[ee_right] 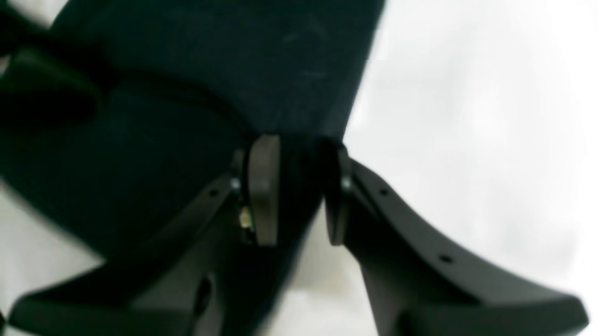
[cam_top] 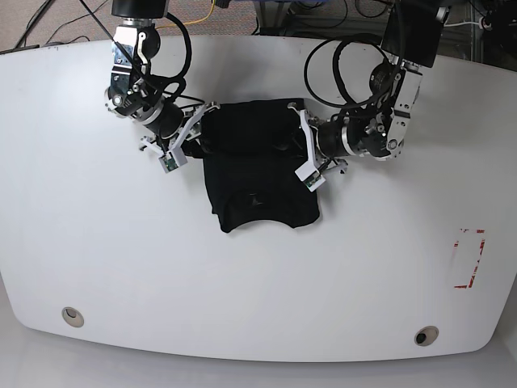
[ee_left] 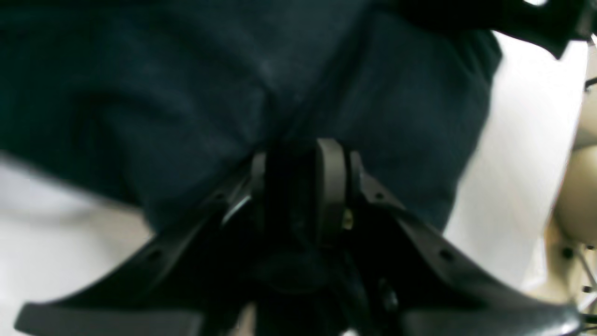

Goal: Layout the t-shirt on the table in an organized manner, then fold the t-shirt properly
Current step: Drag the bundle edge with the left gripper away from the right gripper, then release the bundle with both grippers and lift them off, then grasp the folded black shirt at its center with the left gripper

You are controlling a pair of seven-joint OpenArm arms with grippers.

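Shirt (cam_top: 258,174) near the table (cam_top: 258,291) centre, gripped at opposite side edges: left claw (ee_left: 301,161) and right claw (ee_right: 294,158) each pinch fabric. Its long axis runs front-to-back, between both arms, equally near.

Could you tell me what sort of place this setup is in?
Probably a robotics lab or office: a white table with cable holes, loose cables on the floor behind it, and red tape marks near the table's right edge.
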